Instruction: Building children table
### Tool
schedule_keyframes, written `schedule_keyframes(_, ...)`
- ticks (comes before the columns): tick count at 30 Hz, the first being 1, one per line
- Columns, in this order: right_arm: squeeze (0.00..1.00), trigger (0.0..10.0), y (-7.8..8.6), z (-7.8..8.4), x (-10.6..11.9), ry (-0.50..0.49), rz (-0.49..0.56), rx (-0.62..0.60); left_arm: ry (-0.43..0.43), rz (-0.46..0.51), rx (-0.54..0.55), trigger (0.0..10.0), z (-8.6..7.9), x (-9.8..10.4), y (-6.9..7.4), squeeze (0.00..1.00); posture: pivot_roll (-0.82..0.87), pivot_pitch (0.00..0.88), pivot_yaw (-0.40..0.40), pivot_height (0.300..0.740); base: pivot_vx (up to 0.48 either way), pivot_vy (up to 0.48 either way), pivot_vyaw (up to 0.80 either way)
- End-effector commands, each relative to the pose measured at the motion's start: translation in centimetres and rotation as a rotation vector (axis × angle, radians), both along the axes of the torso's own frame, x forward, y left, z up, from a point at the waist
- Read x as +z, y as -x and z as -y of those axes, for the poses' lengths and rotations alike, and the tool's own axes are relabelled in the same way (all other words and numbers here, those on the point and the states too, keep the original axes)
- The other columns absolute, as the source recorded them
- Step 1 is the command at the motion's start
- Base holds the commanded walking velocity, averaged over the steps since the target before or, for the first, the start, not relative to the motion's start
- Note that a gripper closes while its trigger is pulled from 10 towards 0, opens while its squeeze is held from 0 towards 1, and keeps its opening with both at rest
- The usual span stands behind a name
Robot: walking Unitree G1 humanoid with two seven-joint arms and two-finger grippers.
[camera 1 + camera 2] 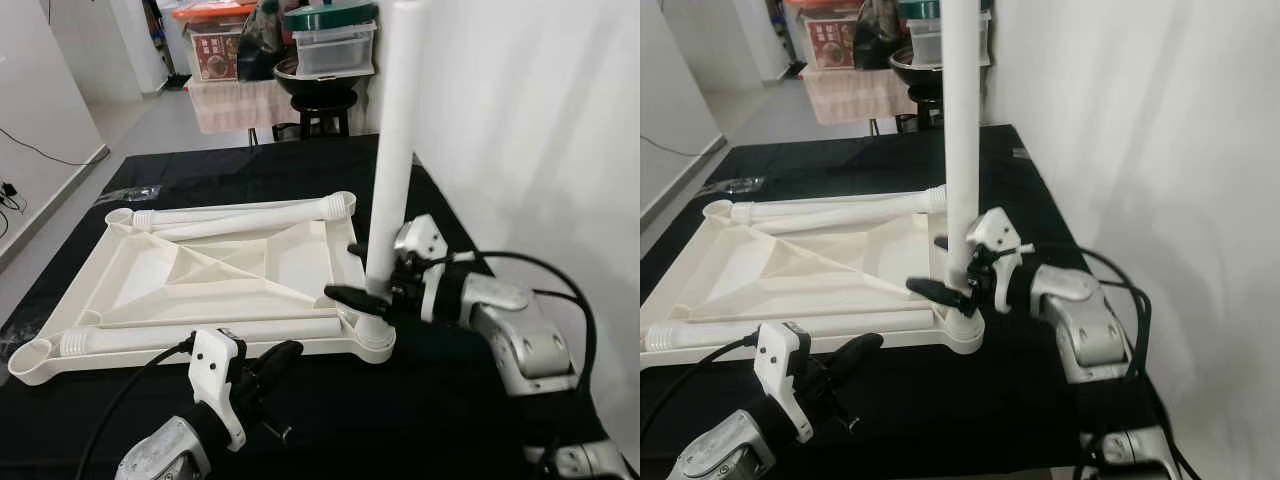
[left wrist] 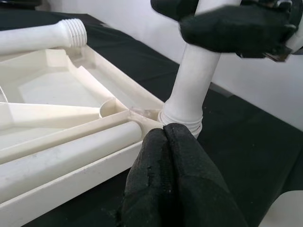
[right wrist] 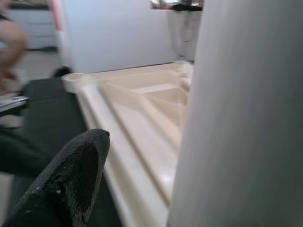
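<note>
The white tabletop [image 1: 230, 275] is lying upside down on the black worktop [image 1: 440, 400], with one white leg [image 1: 395, 150] standing upright in the socket at its corner nearest the worktop's right edge. The right gripper [image 1: 362, 272] is at this upright leg low down, its fingers open around it just above the socket. The left gripper [image 2: 165, 184] is hovering with its fingers pressed together and holding nothing, just beside the tabletop's near edge, while three more legs [image 1: 240, 215] are lying inside the tabletop.
</note>
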State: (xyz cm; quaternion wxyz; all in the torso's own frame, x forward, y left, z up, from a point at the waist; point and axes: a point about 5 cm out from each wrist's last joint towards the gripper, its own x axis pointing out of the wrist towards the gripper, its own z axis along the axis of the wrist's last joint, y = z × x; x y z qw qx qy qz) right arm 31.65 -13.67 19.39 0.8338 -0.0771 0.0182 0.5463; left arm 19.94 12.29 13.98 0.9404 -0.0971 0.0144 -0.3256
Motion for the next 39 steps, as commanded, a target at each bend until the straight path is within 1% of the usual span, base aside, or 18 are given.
schedule_keyframes(1,0.0,10.0,-0.4,-0.6,-0.2,-0.015,-0.024,0.068,-0.006,-0.007,0.01,10.0,0.0,-0.3,0.0,0.0,-0.05,0.008,0.021,0.74,0.0,0.0,0.0)
schedule_keyframes(4,0.0,10.0,-1.2,-0.6,-0.2,-0.024,-0.059,0.105,-0.005,-0.006,0.013,10.0,0.0,-0.3,0.0,0.0,-0.05,0.007,0.02,0.74,0.0,0.0,0.0)
schedule_keyframes(5,0.0,0.0,-1.6,-0.6,-0.6,-0.004,-0.081,0.133,-0.005,-0.006,0.014,10.0,0.1,-0.4,0.1,0.0,-0.04,0.007,0.019,0.74,0.0,0.0,0.0)
schedule_keyframes(13,0.0,0.0,-1.9,-0.4,-1.0,-0.024,-0.089,0.152,-0.005,-0.007,0.016,10.0,0.2,-0.4,0.2,0.0,-0.05,0.011,0.015,0.74,0.0,0.0,0.0)
schedule_keyframes(16,0.0,0.0,-1.8,-0.1,-1.4,-0.016,-0.08,0.11,-0.002,-0.007,0.017,10.0,0.2,-0.4,0.3,0.0,-0.05,0.012,0.012,0.74,0.0,0.0,0.0)
schedule_keyframes(18,0.0,0.0,-1.4,0.3,-2.4,0.027,-0.077,-0.002,0.0,-0.006,0.018,10.0,0.3,-0.4,0.3,0.0,-0.05,0.01,0.002,0.74,0.0,0.0,0.0)
schedule_keyframes(21,0.0,0.0,-1.3,0.4,-2.8,0.044,-0.078,-0.046,0.0,-0.006,0.018,10.0,0.3,-0.4,0.3,0.0,-0.05,0.01,0.002,0.74,0.0,0.0,0.0)
schedule_keyframes(22,0.0,0.0,-0.7,0.2,-3.6,0.057,-0.073,-0.115,0.001,-0.005,0.019,10.0,0.3,-0.4,0.4,0.0,-0.05,0.016,-0.013,0.74,0.0,0.0,0.0)
schedule_keyframes(23,0.0,0.0,-1.0,-0.4,-4.3,-0.038,-0.095,-0.491,0.0,-0.004,0.021,10.0,0.2,-0.4,0.4,0.0,-0.05,0.021,-0.009,0.74,0.0,0.0,0.0)
schedule_keyframes(24,0.0,0.0,0.1,-0.8,-5.3,-0.039,-0.152,-0.681,-0.001,-0.003,0.023,10.0,0.1,-0.3,0.4,0.0,-0.06,0.033,-0.004,0.74,0.0,0.0,0.0)
schedule_keyframes(25,0.0,0.0,0.1,-0.8,-5.3,-0.039,-0.152,-0.681,-0.001,-0.003,0.023,10.0,0.1,-0.3,0.4,0.0,-0.06,0.033,-0.004,0.74,0.0,0.0,0.0)
schedule_keyframes(26,0.0,0.0,1.0,-0.9,-6.0,-0.03,-0.193,-0.804,-0.001,-0.001,0.025,10.0,0.1,-0.3,0.5,0.0,-0.06,0.033,-0.004,0.74,0.0,0.0,0.0)
schedule_keyframes(27,0.0,0.0,1.0,-0.9,-6.0,-0.03,-0.193,-0.804,-0.001,-0.001,0.025,10.0,0.1,-0.3,0.5,0.0,-0.06,0.033,-0.004,0.74,0.0,0.0,0.0)
schedule_keyframes(28,0.0,0.0,1.4,-1.9,-5.5,-0.012,-0.138,-0.775,-0.002,-0.001,0.026,10.0,0.0,-0.3,0.4,0.0,-0.07,0.031,0.004,0.74,0.0,0.0,0.0)
schedule_keyframes(29,0.0,0.0,1.5,-2.8,-5.3,-0.005,-0.119,-0.685,-0.002,0.0,0.027,10.0,0.0,-0.3,0.4,0.0,-0.08,0.025,0.009,0.74,0.0,0.0,0.0)
schedule_keyframes(35,0.0,0.0,0.6,-3.0,-5.6,-0.037,-0.169,-0.64,0.0,0.001,0.022,10.0,0.0,-0.3,0.3,0.0,-0.06,0.028,-0.003,0.74,0.0,0.0,0.0)
schedule_keyframes(36,0.0,10.0,0.4,-3.2,-5.1,-0.033,-0.143,-0.619,0.0,0.007,0.033,10.0,0.0,-0.3,0.2,0.0,-0.07,0.028,-0.003,0.74,0.0,0.0,0.0)
schedule_keyframes(39,0.0,10.0,0.6,-3.5,-4.9,-0.031,-0.138,-0.627,0.0,0.009,0.039,10.0,-0.1,-0.3,0.2,0.0,-0.07,0.028,-0.003,0.74,0.0,0.0,0.0)
